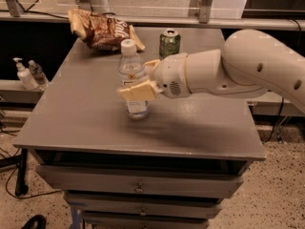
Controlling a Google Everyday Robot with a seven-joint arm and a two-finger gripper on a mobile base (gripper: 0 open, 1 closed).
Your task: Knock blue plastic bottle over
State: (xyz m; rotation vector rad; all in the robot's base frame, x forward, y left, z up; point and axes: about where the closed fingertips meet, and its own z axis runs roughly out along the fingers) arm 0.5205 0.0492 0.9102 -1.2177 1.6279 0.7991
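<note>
The blue plastic bottle (129, 69) is clear with a white cap and stands upright near the middle of the grey table (86, 123). My gripper (135, 79) reaches in from the right at the bottle's mid-height. Its cream front finger (138, 91) crosses in front of the bottle's lower half, and the other finger (152, 66) shows just right of the bottle. The fingers are apart, but the gripper is closing on the bottle. The bottle's label is mostly hidden behind the front finger.
A green drink can (169, 42) stands behind my arm (238, 70). A crumpled chip bag (102, 30) lies at the table's back left. Two small bottles (28, 74) stand on a lower shelf to the left. Drawers (138, 187) sit under the tabletop.
</note>
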